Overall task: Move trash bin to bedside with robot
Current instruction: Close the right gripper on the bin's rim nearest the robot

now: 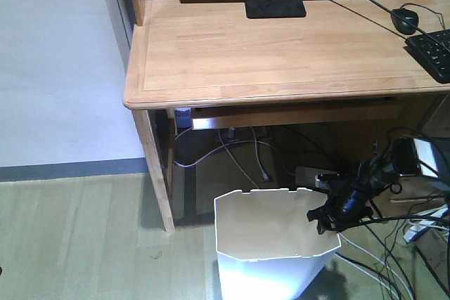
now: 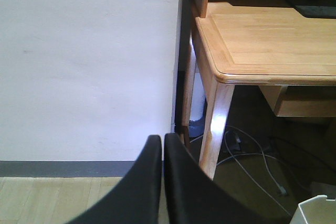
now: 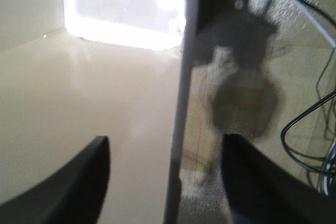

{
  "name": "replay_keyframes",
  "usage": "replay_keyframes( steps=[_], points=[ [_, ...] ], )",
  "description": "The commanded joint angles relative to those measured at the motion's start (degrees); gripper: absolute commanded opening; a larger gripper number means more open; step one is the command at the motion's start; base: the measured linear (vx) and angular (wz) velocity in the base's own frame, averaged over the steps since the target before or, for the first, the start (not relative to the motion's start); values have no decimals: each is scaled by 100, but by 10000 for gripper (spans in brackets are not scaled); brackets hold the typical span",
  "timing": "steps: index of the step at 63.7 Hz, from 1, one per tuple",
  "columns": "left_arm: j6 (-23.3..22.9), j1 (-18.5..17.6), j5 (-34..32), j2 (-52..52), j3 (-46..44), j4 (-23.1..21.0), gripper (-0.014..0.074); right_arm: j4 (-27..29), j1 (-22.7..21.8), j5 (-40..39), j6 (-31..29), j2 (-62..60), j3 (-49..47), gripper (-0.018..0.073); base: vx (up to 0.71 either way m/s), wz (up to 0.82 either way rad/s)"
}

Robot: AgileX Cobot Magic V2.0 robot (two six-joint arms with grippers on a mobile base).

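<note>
trash bin [image 1: 271,265]: set upright on the floor in front of the desk [image 1: 281,54], just right of the desk leg [image 1: 156,173]; nothing is seen inside it.
bedside: not shown in any view, so the route to it cannot be judged.
right gripper [image 1: 327,217]: placed at the right side of the bin rim. in the right wrist view the jaws are spread, one finger inside the wall and one outside. the thin wall is held between them but is not clamped.
left gripper [image 2: 163,148]: fingers are pressed together with nothing held. it is pointed at the wall beside the desk, well apart from the bin.
step in hand: judged to be the closing of the right gripper on the rim; the carry is not yet begun.
risk, grip: a thin wall held at one side only is likely to flex. slipping from the pads, or tilting of the bin, is to be expected if it is lifted or pulled sharply.
risk, notches: less wall would be offered to the pads if a rim notch is straddled.
risk, cables [image 1: 380,261]: loose leads are laid on the floor just right of the bin. they may be snagged by the arm or dragged along with the bin.
risk, desk leg: the bin may be knocked against it if swung left.
</note>
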Motion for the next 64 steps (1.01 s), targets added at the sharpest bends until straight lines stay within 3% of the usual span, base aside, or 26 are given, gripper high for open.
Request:
replay_keyframes(
  steps=[1,10,20,39,48,53,64],
  points=[
    [-25,-17,-376,-81,19,-13,-6,47,-10,364,41,-143,-307,230,0,0],
    [-25,-17,-376,-81,19,-13,-6,289,-17,583,-1,-62,-539,-17,0,0],
    [-25,-17,-376,-81,19,-13,-6,935,-38,707,-735,-176,-540,-11,0,0],
    [-25,-17,-376,-81,19,-13,-6,3878,-149,258,-3678,-964,744,-6,0,0],
    [-25,-17,-376,-81,19,-13,-6,4943,-381,469,-4898,-1402,1507,-6,0,0],
    [-25,-17,-376,-81,19,-13,-6,5243,-547,576,-5358,-1700,1918,-6,0,0],
    [-25,-17,-376,-81,19,-13,-6,5207,-751,551,-5812,-2336,2777,-5,0,0]
  ],
)
